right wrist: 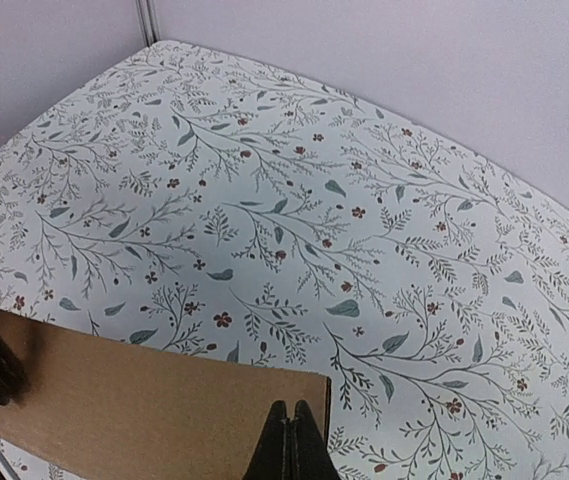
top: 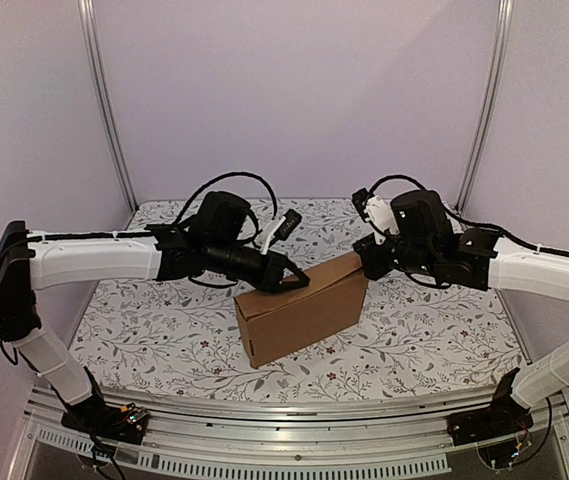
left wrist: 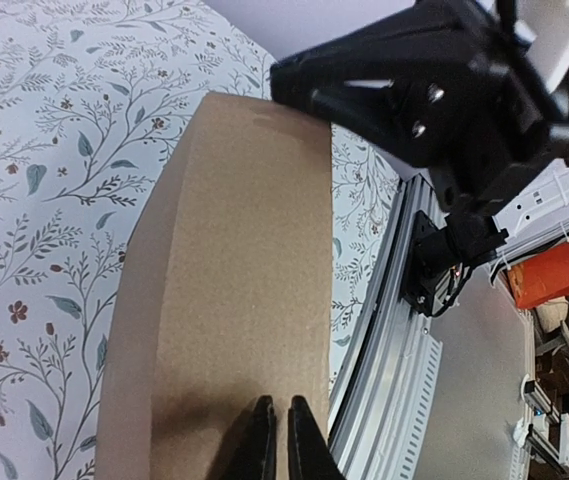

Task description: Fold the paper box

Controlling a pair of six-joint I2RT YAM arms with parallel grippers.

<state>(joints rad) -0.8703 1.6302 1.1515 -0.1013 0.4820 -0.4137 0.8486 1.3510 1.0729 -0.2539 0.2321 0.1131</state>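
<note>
The paper box (top: 299, 310) is folded into a shallow brown cardboard mailer that stands on a long edge, tilted, in the middle of the floral table. My left gripper (top: 299, 283) rests on the box's upper edge near its middle. In the left wrist view its fingertips (left wrist: 277, 405) lie almost together on the narrow top face of the box (left wrist: 234, 250), with nothing between them. My right gripper (top: 364, 262) is shut, its tips (right wrist: 291, 408) pressed against the box (right wrist: 144, 400) beside the upper right corner. The far side of the box is hidden.
The floral tablecloth (top: 164, 310) spreads all round the box. An aluminium rail (top: 284, 425) runs along the near edge with both arm bases on it. Lilac walls and two upright posts (top: 109, 110) close the back. An orange object (left wrist: 564, 270) lies off the table.
</note>
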